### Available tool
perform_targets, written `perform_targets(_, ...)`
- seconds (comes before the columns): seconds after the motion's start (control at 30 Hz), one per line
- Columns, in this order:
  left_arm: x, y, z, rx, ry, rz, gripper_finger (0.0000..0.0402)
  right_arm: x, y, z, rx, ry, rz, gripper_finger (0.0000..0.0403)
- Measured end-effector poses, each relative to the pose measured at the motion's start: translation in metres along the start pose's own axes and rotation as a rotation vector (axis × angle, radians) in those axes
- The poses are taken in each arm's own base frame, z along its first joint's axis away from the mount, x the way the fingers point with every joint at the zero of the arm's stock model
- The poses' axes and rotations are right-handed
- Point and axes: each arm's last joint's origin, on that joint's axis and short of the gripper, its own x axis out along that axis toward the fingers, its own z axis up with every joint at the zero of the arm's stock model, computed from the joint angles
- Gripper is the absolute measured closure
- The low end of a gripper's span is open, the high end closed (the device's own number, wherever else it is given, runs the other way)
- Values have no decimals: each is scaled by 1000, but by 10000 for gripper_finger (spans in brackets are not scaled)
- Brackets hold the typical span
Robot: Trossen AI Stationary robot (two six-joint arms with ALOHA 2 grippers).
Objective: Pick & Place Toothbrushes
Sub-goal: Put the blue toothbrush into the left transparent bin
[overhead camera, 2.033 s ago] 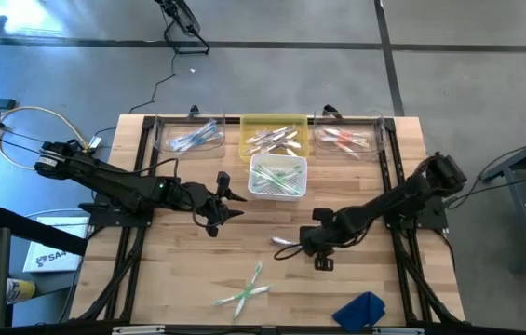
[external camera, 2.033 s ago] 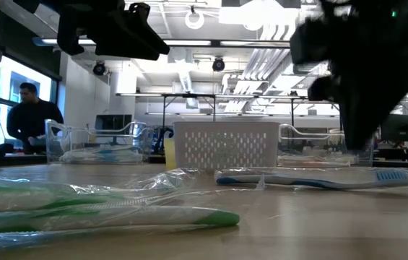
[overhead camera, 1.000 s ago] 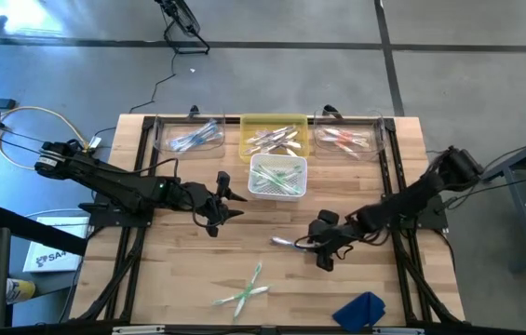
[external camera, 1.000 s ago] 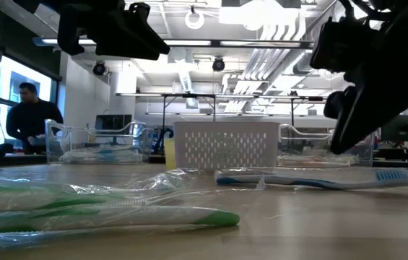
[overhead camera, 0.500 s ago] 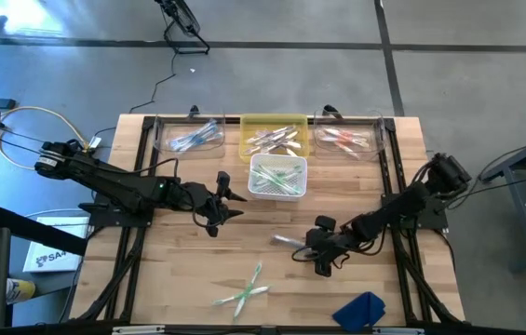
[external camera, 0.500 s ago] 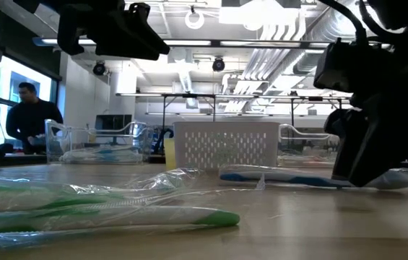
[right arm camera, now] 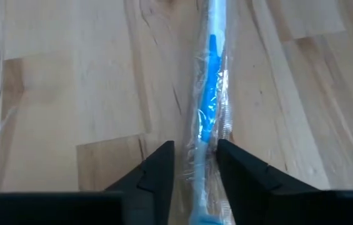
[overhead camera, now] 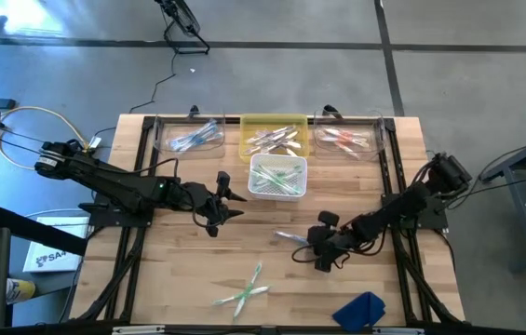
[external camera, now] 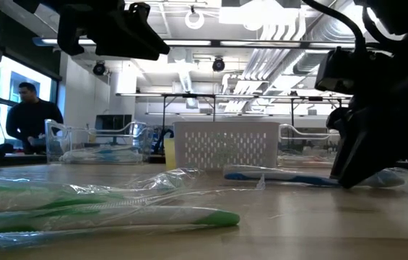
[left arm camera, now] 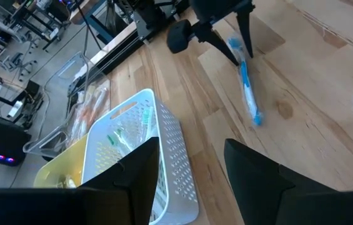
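**Right gripper on the wrapped blue toothbrush**

The blue toothbrush [overhead camera: 290,238] lay mid-table, long axis roughly across it — white and blue, in clear wrap. The right gripper [overhead camera: 315,247] was closing on one end, fingers [right arm camera: 157,164] either side. The right wrist view showed that most closely. The left gripper [overhead camera: 230,203] hovered beside the white basket [overhead camera: 277,177], jaws apart.

R claw [right arm camera: 195,164] astride wrapped blue toothbrush [right arm camera: 211,100].

Wooden table [overhead camera: 179,270] bears toothbrushes [overhead camera: 244,290], bins [overhead camera: 277,177], blue cloth [overhead camera: 359,309].
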Motion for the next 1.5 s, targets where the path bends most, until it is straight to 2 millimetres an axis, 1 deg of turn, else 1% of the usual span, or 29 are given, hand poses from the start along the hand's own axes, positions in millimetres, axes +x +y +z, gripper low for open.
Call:
perform_targets(0.37,0,0,0,0,0,0,226,0,0,-1,27,8,1,389)
perform_targets(1.03,0,0,-1,-5,7,-5,226,0,-1,-1,49,5,-6,397)
perform_targets(1.2,0,0,1,-64,-8,3,226,1,-1,0,84,-9,-4,397)
perform_targets(1.33,0,1,1,-76,-13,6,226,1,0,0,88,-8,14,397)
perform_targets(1.5,0,1,1,-191,-13,5,226,1,0,1,84,-8,16,398)
